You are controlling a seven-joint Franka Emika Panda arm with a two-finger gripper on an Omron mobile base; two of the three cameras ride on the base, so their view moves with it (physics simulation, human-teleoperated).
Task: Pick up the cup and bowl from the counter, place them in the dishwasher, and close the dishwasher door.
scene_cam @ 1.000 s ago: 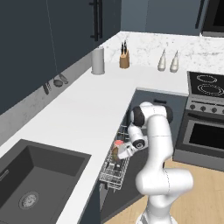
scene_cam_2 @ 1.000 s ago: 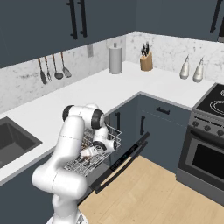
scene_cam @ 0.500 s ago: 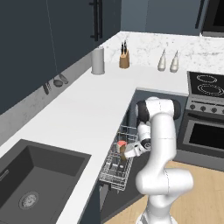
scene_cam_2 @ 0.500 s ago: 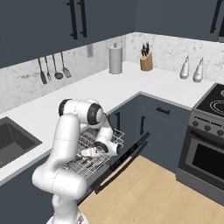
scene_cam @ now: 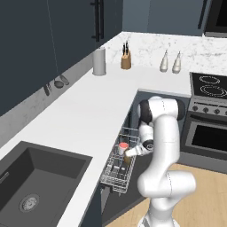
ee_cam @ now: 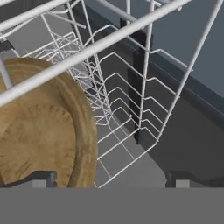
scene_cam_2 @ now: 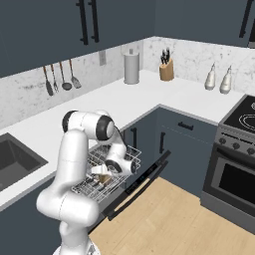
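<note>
The tool (scene_cam: pixel 129 153) reaches into the pulled-out rack (scene_cam: pixel 116 173), fingers spread wide beside the bowl (ee_cam: pixel 39 131); the cup (scene_cam: pixel 122 147) sits at the rack's edge.

Grey cylindrical canister (scene_cam: pixel 99 61) beside brown wooden knife block (scene_cam: pixel 126 60); two pale bottles (scene_cam: pixel 170 62) near black-top steel stove (scene_cam: pixel 208 119); dark utensils (scene_cam_2: pixel 61 78) hang on wall.

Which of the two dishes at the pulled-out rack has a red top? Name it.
The small whitish-grey cup, standing in the silver wire rack; the brown wooden bowl beside it is brown throughout.
</note>
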